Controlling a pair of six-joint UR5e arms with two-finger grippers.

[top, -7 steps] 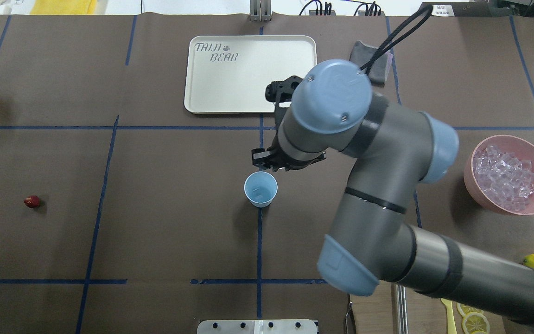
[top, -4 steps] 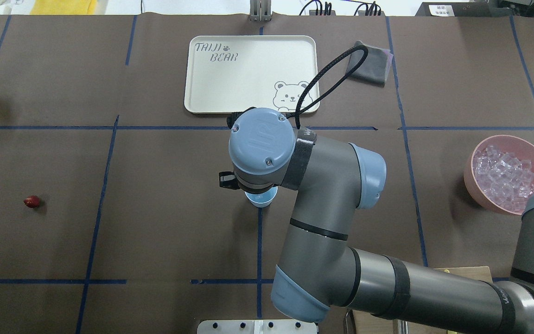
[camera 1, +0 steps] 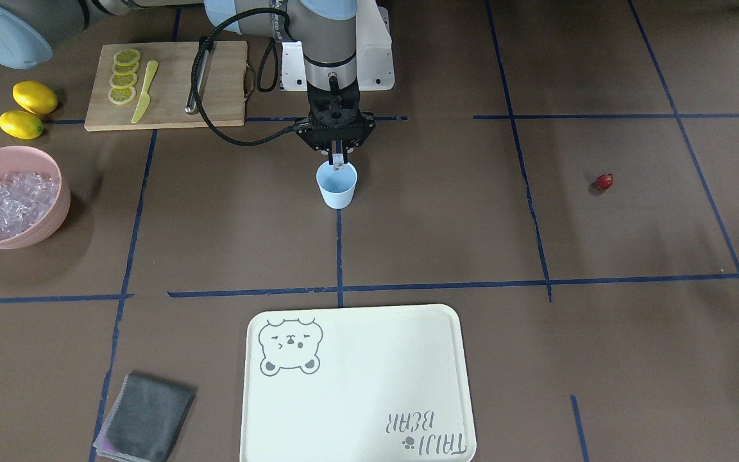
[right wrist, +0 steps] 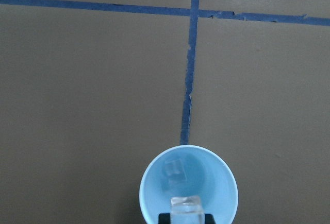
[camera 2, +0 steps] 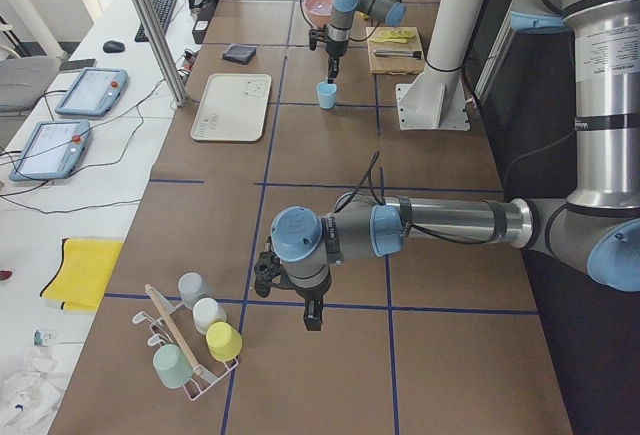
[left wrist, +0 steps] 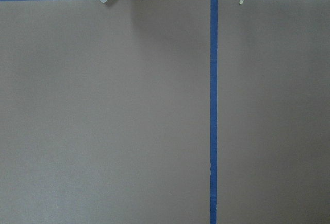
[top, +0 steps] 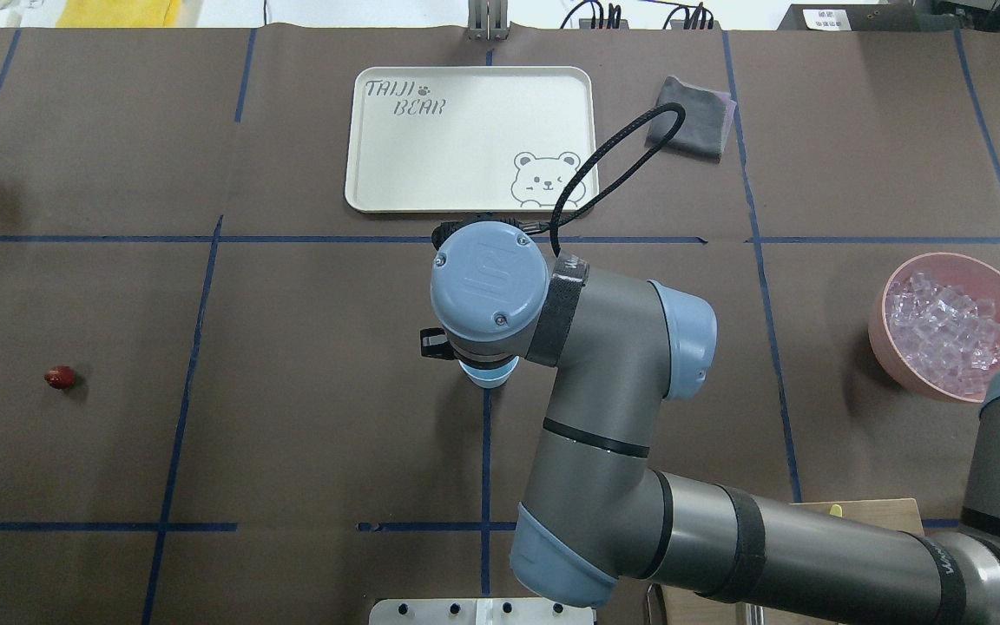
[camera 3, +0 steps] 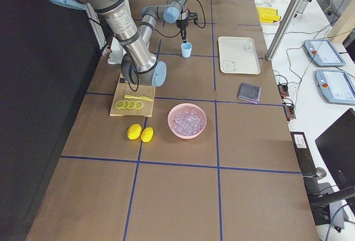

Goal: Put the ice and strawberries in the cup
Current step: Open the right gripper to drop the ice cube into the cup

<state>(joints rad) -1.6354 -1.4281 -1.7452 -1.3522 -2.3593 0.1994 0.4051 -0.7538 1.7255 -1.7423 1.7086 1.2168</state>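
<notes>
Directly over the cup (camera 1: 337, 187), the right gripper (camera 1: 339, 158) pinches one ice cube (right wrist: 186, 207); a second ice cube (right wrist: 174, 169) lies inside. Whether the left gripper (camera 2: 312, 317) is closed, I cannot tell.

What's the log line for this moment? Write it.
right gripper: shut on ice cube over cup | cup: another cube inside | strawberry: not in cup

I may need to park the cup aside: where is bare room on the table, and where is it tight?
The tray is bare. The table between cup and strawberry is free too. Tight: the robot's right side, where bowl, lemons and cutting board sit close, and over the cup, where the right claw holds ice.
</notes>
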